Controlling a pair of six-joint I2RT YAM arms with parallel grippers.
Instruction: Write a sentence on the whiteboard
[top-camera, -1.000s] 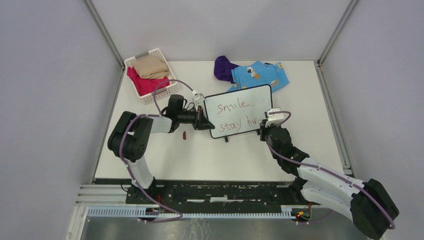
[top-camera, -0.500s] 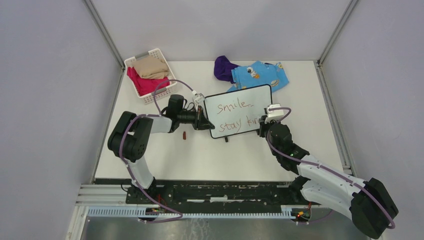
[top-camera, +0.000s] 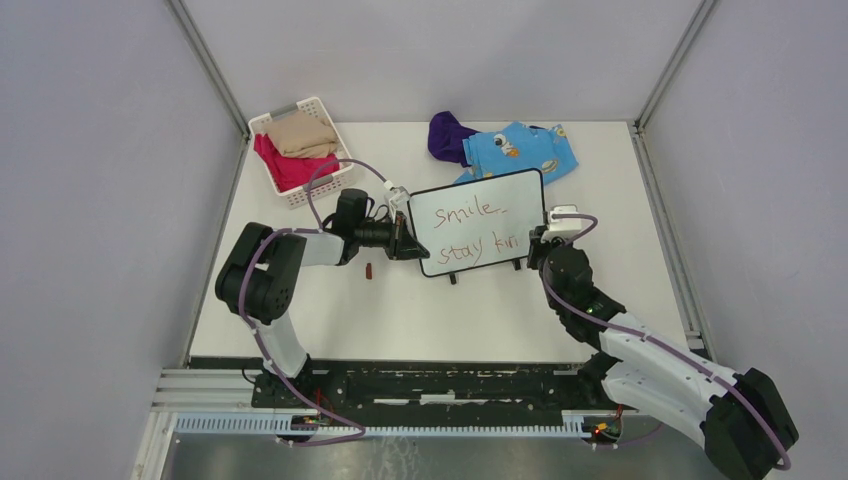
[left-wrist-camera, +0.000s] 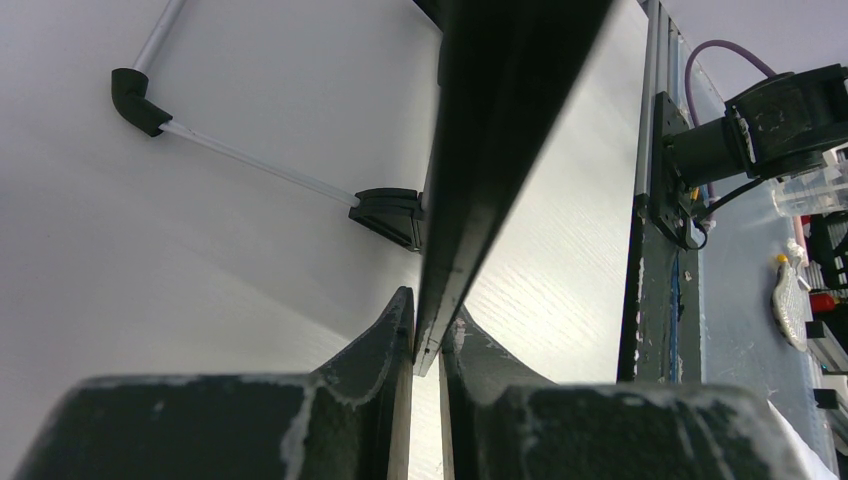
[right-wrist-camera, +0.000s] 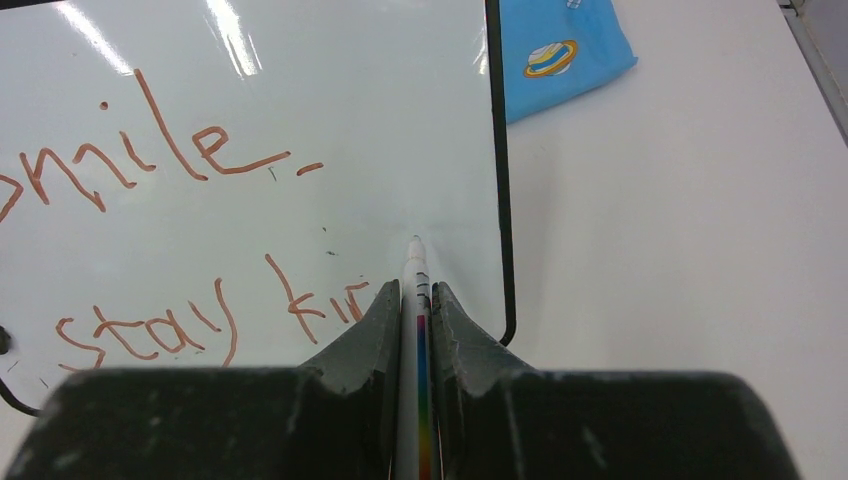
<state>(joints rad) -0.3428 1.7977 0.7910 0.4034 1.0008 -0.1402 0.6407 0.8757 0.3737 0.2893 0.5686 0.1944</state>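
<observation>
top view: the whiteboard (top-camera: 478, 222) sits mid-frame on the white surface (top-camera: 420, 310), set at a slant with its right end higher in the picture. you have both arms on it.

left pincer (top-camera: 405, 240): clenched on the board's left edge. in the left wrist view, lower centre, it pinches the thin dark frame from both sides with no gap showing. one black foot (left-wrist-camera: 390, 215) of the board shows just above and to the left of the grip.

right pincer (top-camera: 540, 238): at the board's right end, by the lower corner. in the right wrist view it is grasping a white marker (right-wrist-camera: 413, 270) with a rainbow stripe. the tip points up the frame, over the white face just left of the board's right frame. you cannot tell from these views whether the tip touches the board.

the sentence (right-wrist-camera: 150, 150): reddish-brown hand lettering in two lines. the upper line reads "smile" with a short dash after it. the lower line reads "stay kir", its last stroke just left of the pincer, below the marker tip.

rest, top view:
- upper left: a white slatted basket (top-camera: 322, 190) holding beige and pink cloth.
- upper centre: a purple cloth (top-camera: 447, 135) touching a blue printed cloth (top-camera: 520, 150), both just past the board's upper edge.
- a small dark red piece (top-camera: 368, 270) lies on the surface, lower left of the board and apart from it.
</observation>
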